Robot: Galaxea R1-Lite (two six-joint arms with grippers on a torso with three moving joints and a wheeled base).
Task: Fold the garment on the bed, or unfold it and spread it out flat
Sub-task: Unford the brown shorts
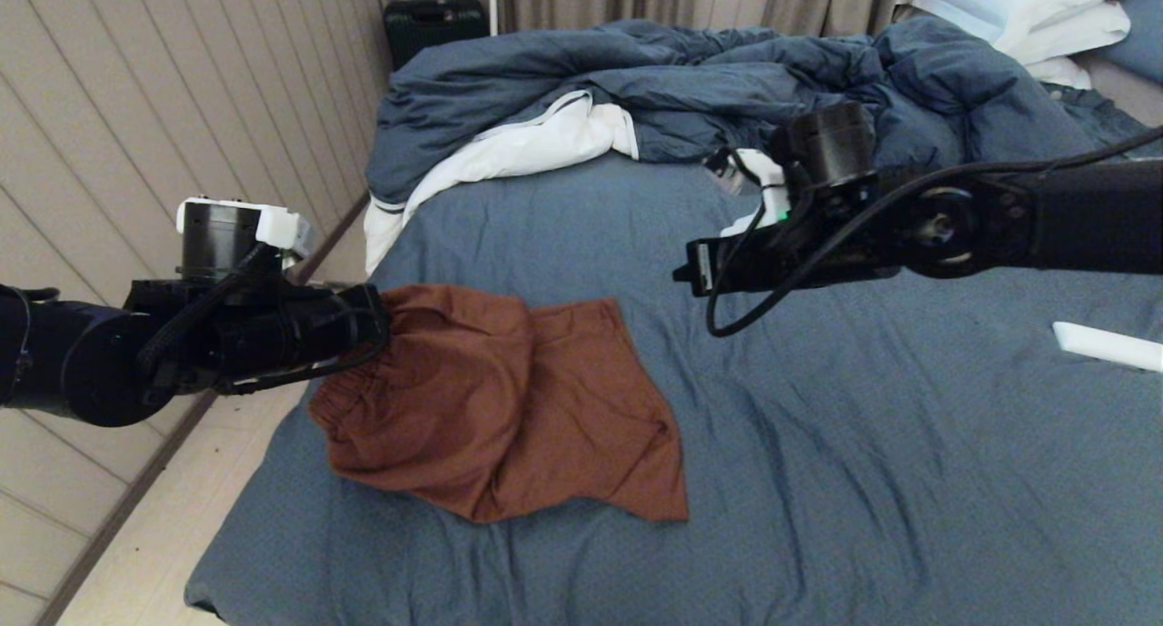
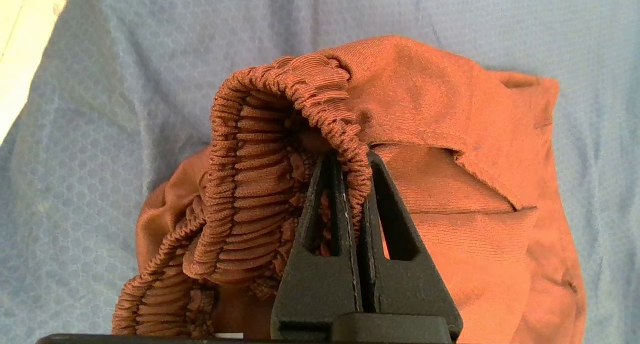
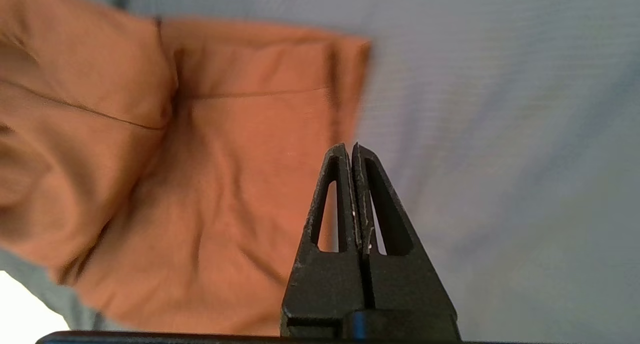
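The shorts point(image 1: 509, 408) lie bunched near the front left of the bed point(image 1: 863, 444) on the blue sheet. The left gripper point(image 2: 350, 159) is pinched tight on the waistband point(image 2: 280, 134) at their left edge, holding it lifted. The right gripper point(image 3: 351, 152) hangs above the sheet just right of the shorts — fingers closed, holding nothing. Further back sits the rumpled duvet point(image 1: 681, 81), with pillows point(image 1: 1027, 8) beyond.

Dim, even room light – soft shadows; right wrist view motion-blurred, others sharp.
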